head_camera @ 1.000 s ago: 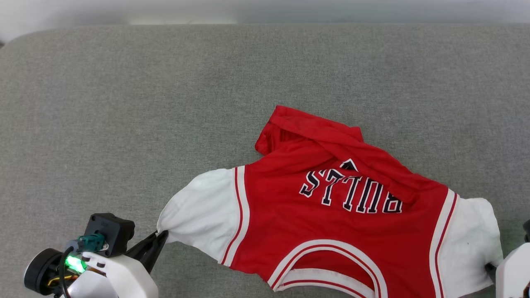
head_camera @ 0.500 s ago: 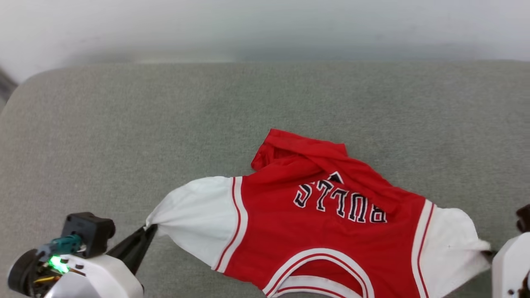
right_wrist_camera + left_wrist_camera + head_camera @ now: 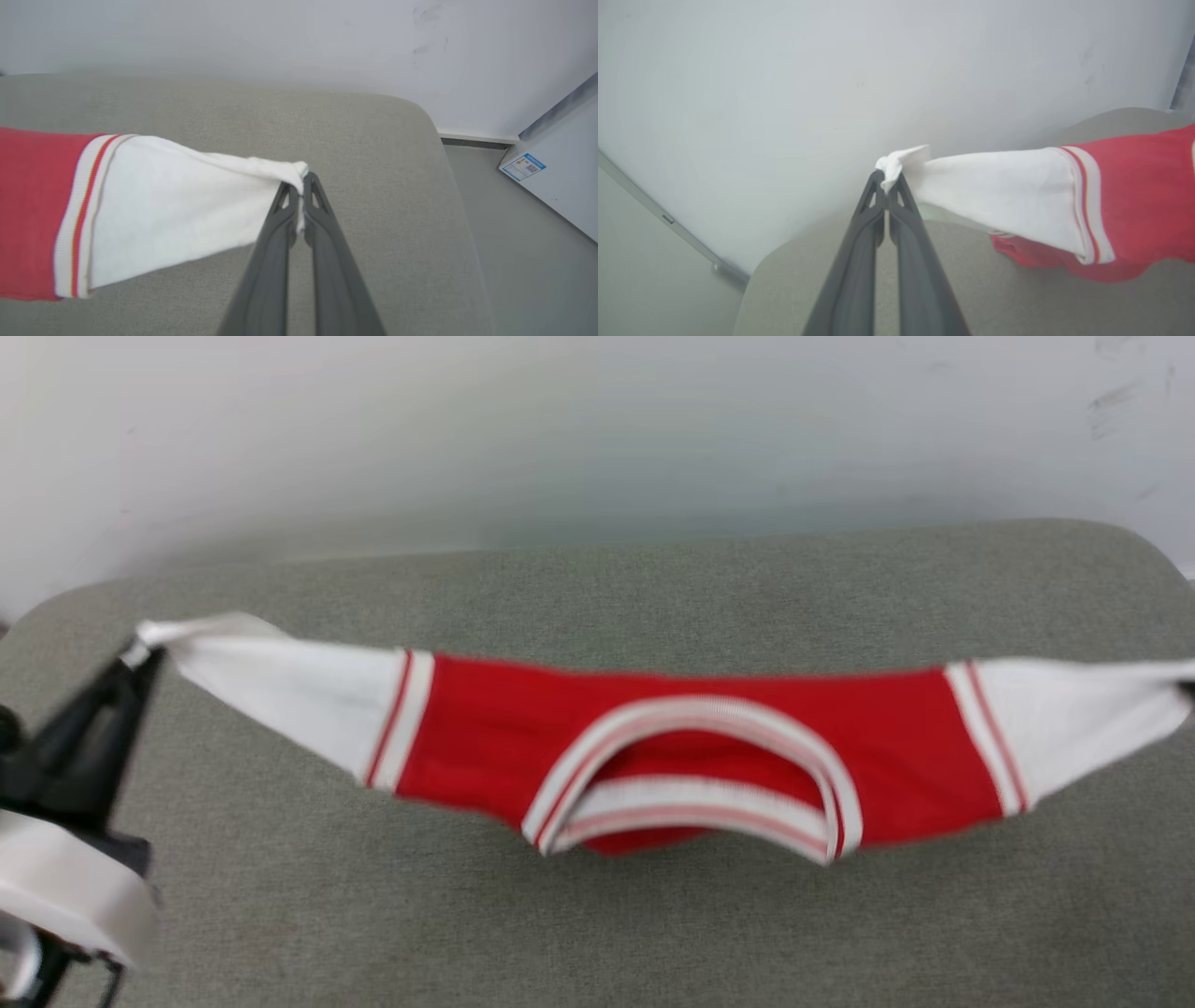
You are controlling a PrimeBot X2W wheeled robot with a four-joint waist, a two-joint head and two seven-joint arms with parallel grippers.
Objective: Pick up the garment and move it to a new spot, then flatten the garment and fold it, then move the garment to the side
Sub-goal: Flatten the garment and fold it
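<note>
garment, flat before, now hangs between left hand and right hand, both gripping it.

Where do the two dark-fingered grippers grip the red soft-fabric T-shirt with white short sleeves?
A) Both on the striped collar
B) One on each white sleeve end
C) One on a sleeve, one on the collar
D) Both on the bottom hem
B: the left gripper pinches one white sleeve's end and the right gripper pinches the other's, with the red T-shirt stretched between them.

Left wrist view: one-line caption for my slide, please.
Left gripper shut on the white sleeve tip of the red garment, above the grey padded surface.
</note>
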